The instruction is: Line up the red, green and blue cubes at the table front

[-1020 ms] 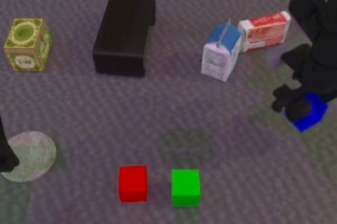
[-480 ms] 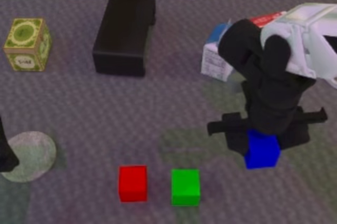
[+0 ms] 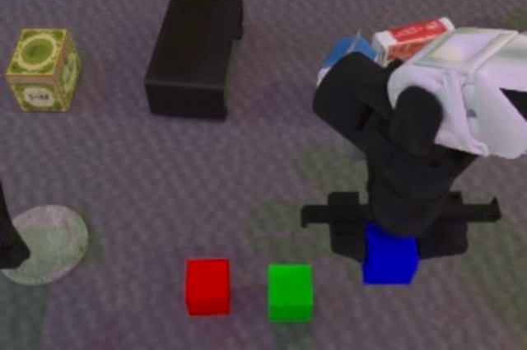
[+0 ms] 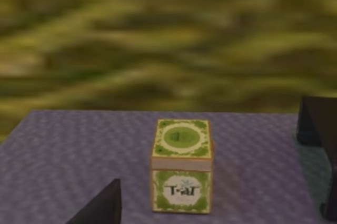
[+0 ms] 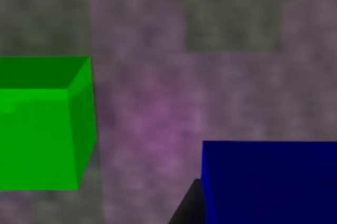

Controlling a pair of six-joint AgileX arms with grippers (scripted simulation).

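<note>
Grey-purple woven table (image 3: 165,177), olive backdrop.

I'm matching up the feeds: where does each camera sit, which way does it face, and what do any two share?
Top view: above the table, looking down; right arm with its gripper on the blue cube, left gripper at the left edge.
Left wrist view: low, facing the yellow-green box.
Right wrist view: close over the blue cube and green cube.
Top and right wrist share both cubes.
</note>
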